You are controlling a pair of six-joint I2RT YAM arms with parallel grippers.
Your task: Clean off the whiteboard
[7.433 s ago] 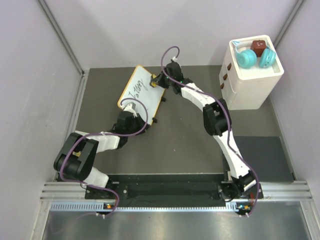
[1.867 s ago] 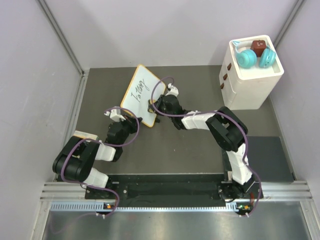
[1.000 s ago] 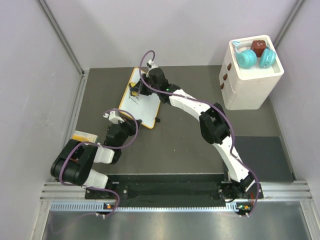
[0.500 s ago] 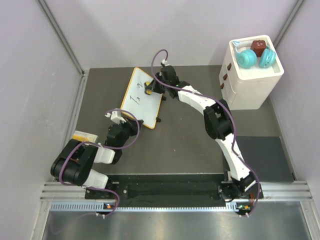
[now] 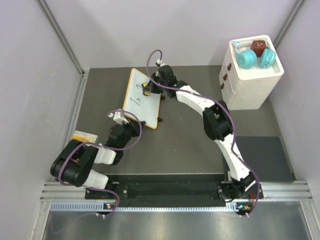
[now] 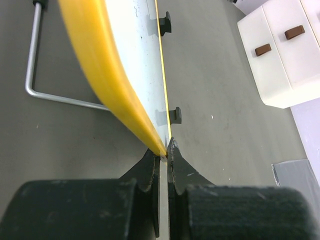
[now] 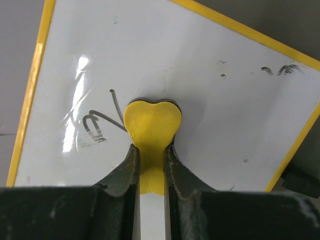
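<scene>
Over the last second the right gripper (image 7: 151, 150) has swept from the left side of the whiteboard (image 5: 142, 110) back to its middle. The long line of writing seen two seconds ago is down to a few strokes, so the erasing looks mostly done but not finished.

The gripper's fingers are clenched on the stem of a yellow bone-shaped eraser (image 7: 152, 122), whose rounded head lies flat against the white surface. In the wrist view a dark squiggle (image 7: 97, 125) remains just left of the eraser head. Two faint smudges (image 7: 280, 70) sit well off to its right, near the frame. These probably need further passes.

The board lies under the eraser, writing face up. Seen from above, its long axis runs away from the arm bases, the far end leaning a little to the right.

At the end of the board farthest from the eraser, the left gripper (image 6: 163, 150) is clamped on the yellow frame (image 6: 100, 65) at the corner, apparently steadying it.
</scene>
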